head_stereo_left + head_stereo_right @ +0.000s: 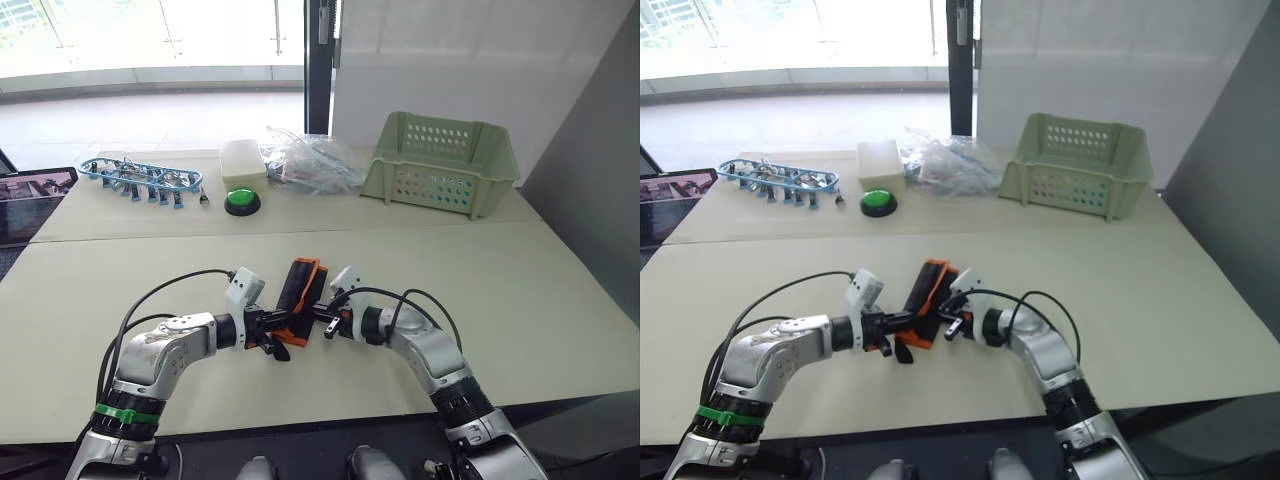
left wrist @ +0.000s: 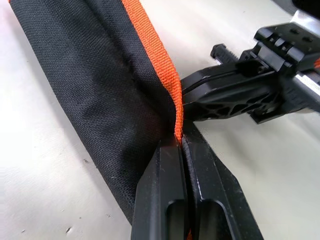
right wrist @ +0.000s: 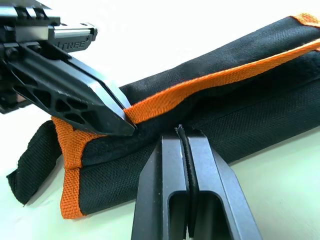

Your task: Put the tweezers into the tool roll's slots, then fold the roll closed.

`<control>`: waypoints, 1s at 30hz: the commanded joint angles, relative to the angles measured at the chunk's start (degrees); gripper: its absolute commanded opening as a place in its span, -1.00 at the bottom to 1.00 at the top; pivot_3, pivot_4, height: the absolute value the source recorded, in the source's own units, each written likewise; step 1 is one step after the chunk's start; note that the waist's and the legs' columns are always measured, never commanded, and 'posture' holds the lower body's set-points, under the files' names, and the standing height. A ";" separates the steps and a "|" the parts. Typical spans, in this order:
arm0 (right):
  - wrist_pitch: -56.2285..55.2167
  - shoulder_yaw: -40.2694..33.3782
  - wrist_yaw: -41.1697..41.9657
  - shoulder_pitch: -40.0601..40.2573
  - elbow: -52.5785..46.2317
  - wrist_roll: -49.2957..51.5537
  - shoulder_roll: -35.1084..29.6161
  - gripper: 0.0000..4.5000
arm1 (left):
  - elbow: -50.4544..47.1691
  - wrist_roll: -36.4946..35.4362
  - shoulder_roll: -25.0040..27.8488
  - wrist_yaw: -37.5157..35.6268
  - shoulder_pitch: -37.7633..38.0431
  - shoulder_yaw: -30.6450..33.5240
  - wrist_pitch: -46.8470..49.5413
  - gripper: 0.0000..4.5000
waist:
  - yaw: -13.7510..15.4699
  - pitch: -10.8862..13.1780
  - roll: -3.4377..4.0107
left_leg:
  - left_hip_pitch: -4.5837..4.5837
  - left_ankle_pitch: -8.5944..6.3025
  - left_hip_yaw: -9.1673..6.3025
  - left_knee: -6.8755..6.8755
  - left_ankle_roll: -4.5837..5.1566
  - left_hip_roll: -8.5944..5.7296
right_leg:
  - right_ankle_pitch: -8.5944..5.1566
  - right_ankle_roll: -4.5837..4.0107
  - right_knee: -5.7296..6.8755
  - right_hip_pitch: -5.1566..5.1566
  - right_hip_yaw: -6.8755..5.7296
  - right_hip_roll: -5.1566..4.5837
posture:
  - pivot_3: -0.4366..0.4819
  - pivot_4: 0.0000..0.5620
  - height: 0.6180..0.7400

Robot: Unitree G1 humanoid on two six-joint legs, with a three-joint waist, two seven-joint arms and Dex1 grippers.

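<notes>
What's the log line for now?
roll: folded, on table | left gripper: shut on orange edge | right gripper: shut on strap

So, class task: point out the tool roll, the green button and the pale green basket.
tool roll (image 1: pixel 298 288): left eye view, black folded body.
green button (image 1: pixel 241 201): left eye view, domed top.
pale green basket (image 1: pixel 437 187): left eye view, perforated front wall.

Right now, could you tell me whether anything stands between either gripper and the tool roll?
Nothing visible does. The left gripper is shut on the tool roll at its orange edging, and the right gripper pinches its black fabric.
</notes>
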 commanded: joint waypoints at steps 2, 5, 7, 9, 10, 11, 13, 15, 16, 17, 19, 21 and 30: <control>-0.76 -4.67 2.67 -3.35 -3.95 4.22 -1.20 -1.00 | 3.22 4.15 -0.93 2.85 0.69 -2.76 0.99 -0.99 | 0.35 0.00 0.00 | 0.00 0.00 0.01 0.02 0.00 0.00 | 0.01 0.02 0.00 0.00 0.01 0.00 | -0.05 -0.47 0.75; -0.66 -4.82 3.99 -4.38 -4.32 5.14 -1.24 -1.00 | 3.47 4.18 -1.43 3.09 0.58 -2.76 1.94 -0.99 | 0.57 -0.01 0.02 | 0.13 0.01 -0.01 0.02 0.00 0.00 | 0.01 0.04 0.02 0.09 0.01 0.04 | -0.05 -0.47 0.75; -1.14 -4.49 4.05 -5.42 -3.47 4.61 -0.98 -1.00 | 3.65 4.29 -1.56 3.11 0.54 -2.74 2.62 -0.99 | 0.71 -0.01 0.02 | 0.14 0.02 -0.02 0.02 0.02 0.01 | 0.01 0.03 0.02 0.10 0.00 0.05 | -0.05 -0.47 0.75; -2.35 -3.20 3.48 -7.19 -1.44 3.02 0.34 -1.00 | 3.86 4.30 -1.62 3.03 0.47 -2.63 3.01 -0.99 | 0.69 -0.01 0.03 | 0.13 0.05 -0.02 0.03 0.02 0.00 | 0.02 0.05 0.02 0.11 0.00 0.04 | -0.05 -0.47 0.75; -2.89 -2.32 2.77 -8.08 0.02 1.90 1.11 -1.00 | 3.90 4.30 -1.63 2.95 0.42 -2.60 3.09 -0.99 | 0.67 -0.01 0.03 | 0.13 0.05 -0.01 0.04 0.02 0.00 | 0.02 0.05 0.02 0.11 0.02 0.04 | -0.05 -0.47 0.75; -3.37 -1.24 1.37 -9.06 2.09 0.09 1.77 -1.00 | 3.87 4.29 -1.66 2.89 0.40 -2.56 3.14 -0.99 | 0.67 -0.02 0.03 | 0.13 0.05 -0.01 0.04 0.02 0.00 | 0.03 0.05 0.02 0.10 0.02 0.04 | -0.05 -0.47 0.75; -4.62 0.67 -0.65 -10.48 6.25 -3.35 2.30 -1.00 | 3.93 4.35 -1.70 2.81 0.28 -2.56 3.24 -0.99 | 0.67 -0.02 0.03 | 0.15 0.06 -0.01 0.04 0.02 0.00 | 0.03 0.05 0.03 0.10 0.02 0.04 | -0.05 -0.47 0.75; -5.61 2.46 -1.26 -11.21 9.63 -6.02 2.20 -1.00 | 3.94 4.41 -1.69 2.73 0.20 -2.58 3.28 -0.99 | 0.84 -0.02 0.03 | 0.13 0.06 -0.02 0.04 0.02 0.00 | 0.04 0.05 0.03 0.10 0.00 0.04 | -0.05 -0.47 0.75; -5.26 3.09 -2.03 -11.46 11.50 -7.11 2.25 -1.00 | 3.77 4.37 -1.60 2.65 0.27 -2.56 3.33 -0.87 | 0.86 -0.02 0.03 | 0.11 0.06 -0.02 0.04 0.02 0.00 | 0.03 0.05 0.01 0.10 0.00 0.03 | -0.05 -0.47 0.75; -4.81 3.51 -2.67 -11.62 12.98 -7.94 2.31 -1.00 | 3.54 4.28 -1.47 2.52 0.37 -2.51 3.38 -0.73 | 0.85 -0.02 0.04 | 0.11 0.06 -0.02 0.04 0.02 -0.01 | 0.04 0.04 0.00 0.11 0.00 0.01 | -0.05 -0.47 0.75; -4.07 4.72 -2.92 -11.54 14.79 -9.62 1.95 -1.00 | 3.15 4.17 -1.17 2.33 0.54 -2.28 3.49 -0.50 | 0.80 -0.03 0.06 | 0.10 0.06 0.00 0.04 0.02 -0.05 | 0.04 0.04 -0.02 0.11 0.02 -0.03 | -0.05 -0.47 0.75; -3.08 5.03 -2.63 -11.07 15.26 -10.03 1.67 -1.00 | 2.15 3.90 -0.26 1.34 0.89 -1.94 3.27 -0.21 | 0.79 -0.04 0.07 | 0.23 0.06 -0.01 0.04 0.02 -0.04 | 0.04 0.05 0.00 0.24 0.02 -0.03 | -0.05 -0.47 0.75; -2.39 6.12 -1.10 -8.64 14.37 -10.69 0.98 -1.00 | -6.13 -3.62 8.81 -10.79 2.84 6.11 0.30 0.99 | -0.95 -0.03 0.08 | 1.01 0.06 -0.05 -0.09 0.02 0.07 | -0.04 -0.03 -0.07 0.88 -0.01 0.09 | -0.05 -0.47 0.75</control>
